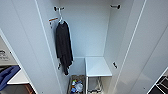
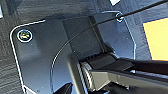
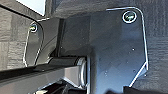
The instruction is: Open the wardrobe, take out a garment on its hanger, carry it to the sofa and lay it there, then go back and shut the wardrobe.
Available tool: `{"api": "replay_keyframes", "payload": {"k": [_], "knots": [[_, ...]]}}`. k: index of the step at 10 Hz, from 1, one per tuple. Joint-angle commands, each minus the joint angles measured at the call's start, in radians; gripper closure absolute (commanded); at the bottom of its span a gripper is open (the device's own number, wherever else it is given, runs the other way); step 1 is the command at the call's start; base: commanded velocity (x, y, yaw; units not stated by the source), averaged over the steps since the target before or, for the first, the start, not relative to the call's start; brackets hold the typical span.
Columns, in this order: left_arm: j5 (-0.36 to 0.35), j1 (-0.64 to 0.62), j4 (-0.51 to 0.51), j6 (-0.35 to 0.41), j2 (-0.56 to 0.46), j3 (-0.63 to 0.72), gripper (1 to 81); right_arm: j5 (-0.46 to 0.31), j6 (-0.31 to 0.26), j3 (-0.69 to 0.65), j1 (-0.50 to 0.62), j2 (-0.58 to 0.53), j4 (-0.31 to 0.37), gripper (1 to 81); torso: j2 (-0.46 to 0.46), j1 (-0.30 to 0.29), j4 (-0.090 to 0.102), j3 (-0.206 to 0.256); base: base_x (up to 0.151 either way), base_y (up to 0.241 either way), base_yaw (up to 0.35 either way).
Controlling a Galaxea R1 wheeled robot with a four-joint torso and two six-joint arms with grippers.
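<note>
The wardrobe (image 1: 85,32) stands right in front of me in the head view, white inside. Both of its doors are swung wide, the left door (image 1: 22,40) and the right door (image 1: 150,47). A black long-sleeved top (image 1: 63,46) hangs at the left of the interior on a white hanger (image 1: 60,20), hooked near a dark rail fitting (image 1: 58,8). A second fitting (image 1: 115,6) sits at the top right, with nothing hanging between the two. Both wrist views look down on my own dark base plate (image 2: 37,65) (image 3: 117,50) over grey floor.
A white shelf block (image 1: 98,66) fills the wardrobe's lower right. A basket with colourful items (image 1: 76,86) sits on its floor at the left. Past the left door are a white table edge (image 1: 18,78) and something blue and padded (image 1: 7,75).
</note>
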Motion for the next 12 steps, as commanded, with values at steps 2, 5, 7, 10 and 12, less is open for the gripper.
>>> {"api": "replay_keyframes", "payload": {"k": [2,5,7,10,12], "knots": [[-0.074,-0.044,-0.152,-0.008,-0.222,0.197,1.0,-0.058,0.012,0.090,0.090,-0.148,0.046,1.0,0.000,0.000,0.000,0.000,0.000,0.000,0.000],[-0.137,-0.055,-0.248,-0.009,-0.391,0.299,1.0,-0.067,0.012,0.129,0.139,-0.258,0.086,1.0,0.000,0.000,0.000,0.000,0.000,0.000,0.000],[-0.154,-0.069,-0.298,-0.009,-0.511,0.408,1.0,-0.068,0.012,0.203,0.174,-0.353,0.138,1.0,0.000,0.000,0.000,0.000,0.000,0.000,0.000],[-0.169,-0.127,-0.353,-0.009,-0.599,0.421,1.0,-0.068,0.012,0.248,0.249,-0.467,0.195,1.0,0.000,0.000,0.000,0.000,0.000,0.000,0.000],[-0.169,-0.169,-0.393,-0.009,-0.675,0.424,1.0,-0.070,0.012,0.237,0.303,-0.522,0.200,1.0,0.000,0.000,0.000,0.000,0.000,0.000,0.000]]}}
